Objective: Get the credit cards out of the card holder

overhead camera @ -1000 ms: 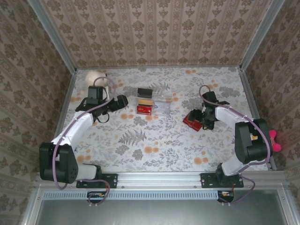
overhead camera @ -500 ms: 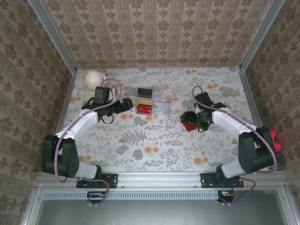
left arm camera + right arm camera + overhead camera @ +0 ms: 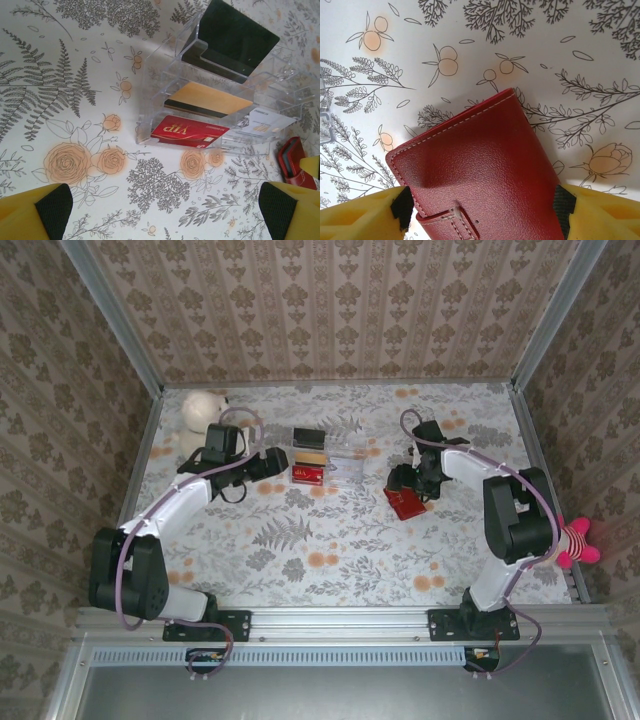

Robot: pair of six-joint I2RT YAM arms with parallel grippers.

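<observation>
One red, grained card holder (image 3: pixel 480 165) with pale stitching

A pale table printed with grey ferns and orange roses (image 3: pixel 75 100) spreads below. On it, upper right, stands a clear plastic stepped tray (image 3: pixel 150 90). Its top step holds a black card (image 3: pixel 230 42), the middle a tan card with a dark stripe (image 3: pixel 210 100), the lowest a red card printed "VIP" (image 3: pixel 190 132), with a white card (image 3: pixel 265 122) beside it. Just right of the tray lies a small red stitched card holder (image 3: pixel 295 162), cut by the frame edge. The left gripper (image 3: pixel 165 215) has its yellow fingers with black pads (image 3: pixel 55 207) spread wide in the bottom corners.
</observation>
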